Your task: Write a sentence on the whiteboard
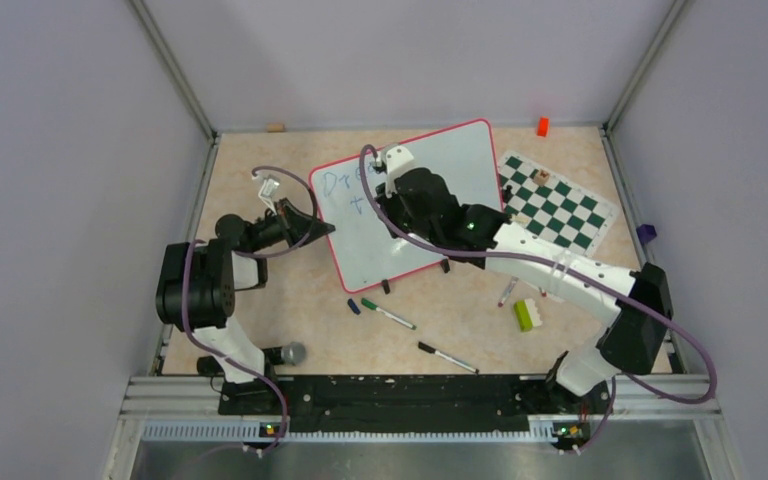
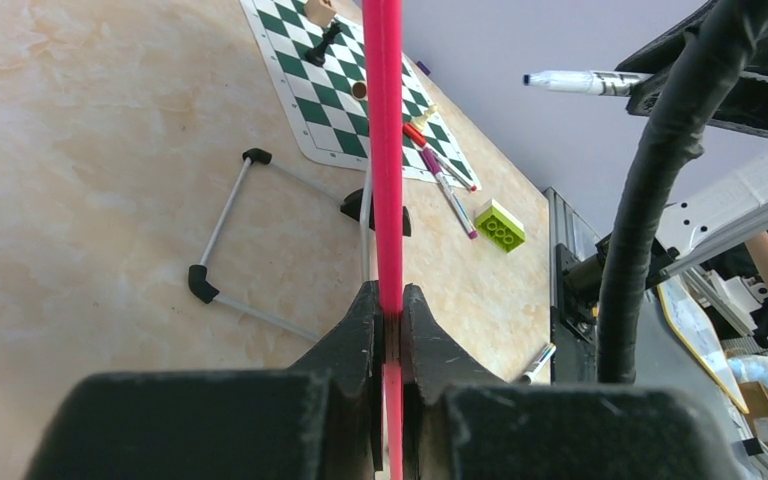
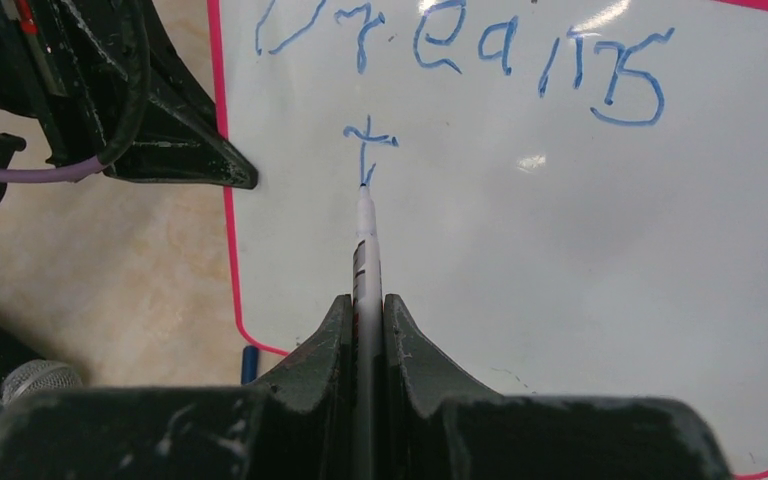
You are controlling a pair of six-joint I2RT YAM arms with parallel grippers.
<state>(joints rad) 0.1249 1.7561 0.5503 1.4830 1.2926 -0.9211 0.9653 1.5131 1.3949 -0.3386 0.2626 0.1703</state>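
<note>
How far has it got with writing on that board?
Done: "Dreams" in blue atop the whiteboard. In hand: the right gripper holds a marker, tip held clear of a "t" starting line two; the left gripper clamps the red frame. Left: all remaining words; the board below is blank.

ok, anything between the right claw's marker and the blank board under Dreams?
Nothing visible. The marker in the right claw has its tip clear of the whiteboard, and the area beside it is bare. The left claw pinches its red edge.
</note>
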